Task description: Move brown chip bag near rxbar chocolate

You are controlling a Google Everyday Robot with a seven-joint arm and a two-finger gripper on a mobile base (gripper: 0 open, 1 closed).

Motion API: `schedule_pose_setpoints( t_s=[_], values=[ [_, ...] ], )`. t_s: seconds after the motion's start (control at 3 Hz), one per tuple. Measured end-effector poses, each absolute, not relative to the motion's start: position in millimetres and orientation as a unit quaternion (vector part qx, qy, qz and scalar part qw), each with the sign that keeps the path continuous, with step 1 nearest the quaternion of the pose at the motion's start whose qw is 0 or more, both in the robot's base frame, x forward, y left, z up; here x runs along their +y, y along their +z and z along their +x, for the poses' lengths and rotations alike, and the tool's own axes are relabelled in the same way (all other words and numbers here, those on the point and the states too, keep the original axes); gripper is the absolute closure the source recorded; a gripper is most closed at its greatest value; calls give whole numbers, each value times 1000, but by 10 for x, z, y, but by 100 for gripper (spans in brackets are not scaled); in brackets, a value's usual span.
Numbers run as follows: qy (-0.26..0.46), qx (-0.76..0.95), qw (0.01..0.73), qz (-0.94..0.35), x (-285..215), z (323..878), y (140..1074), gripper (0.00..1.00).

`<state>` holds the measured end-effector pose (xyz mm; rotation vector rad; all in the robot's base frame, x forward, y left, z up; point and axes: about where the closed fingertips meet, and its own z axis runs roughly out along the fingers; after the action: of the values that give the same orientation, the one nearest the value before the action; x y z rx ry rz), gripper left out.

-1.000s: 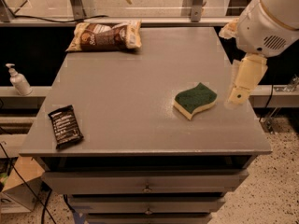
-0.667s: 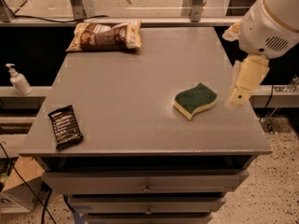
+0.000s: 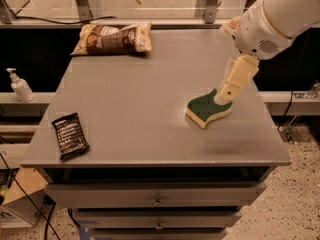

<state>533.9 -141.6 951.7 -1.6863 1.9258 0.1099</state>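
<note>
A grey table (image 3: 150, 94) with drawers (image 3: 157, 194) beneath its front edge fills most of the view. A white robot arm (image 3: 280, 19) reaches in over the table's back right corner and slopes down toward its right side. The cream-coloured gripper (image 3: 223, 95) hangs at the arm's tip, well above the table's right half; whether it is spread or pressed together cannot be told. The brown chip bag (image 3: 112, 39) lies flat at the table's back edge, left of centre, well apart from the gripper. A green-and-yellow wavy sponge (image 3: 205, 111) rests on the table's right half, directly under the gripper. The rxbar chocolate (image 3: 70, 135) lies flat at the table's front left corner. A white pump bottle (image 3: 20, 86) stands on a shelf left of the table.
</note>
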Motion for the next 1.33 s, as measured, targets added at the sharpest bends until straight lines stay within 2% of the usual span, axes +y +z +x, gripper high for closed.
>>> schedule_pose_setpoints(
  t_s=[0.67, 1.0, 1.33],
  values=[
    [88, 692, 376, -610, -905, 6153, 9266, 0],
    [126, 684, 393, -601, -608, 6578, 9130, 0],
    [128, 681, 398, -601, -577, 6639, 9146, 0]
  ],
)
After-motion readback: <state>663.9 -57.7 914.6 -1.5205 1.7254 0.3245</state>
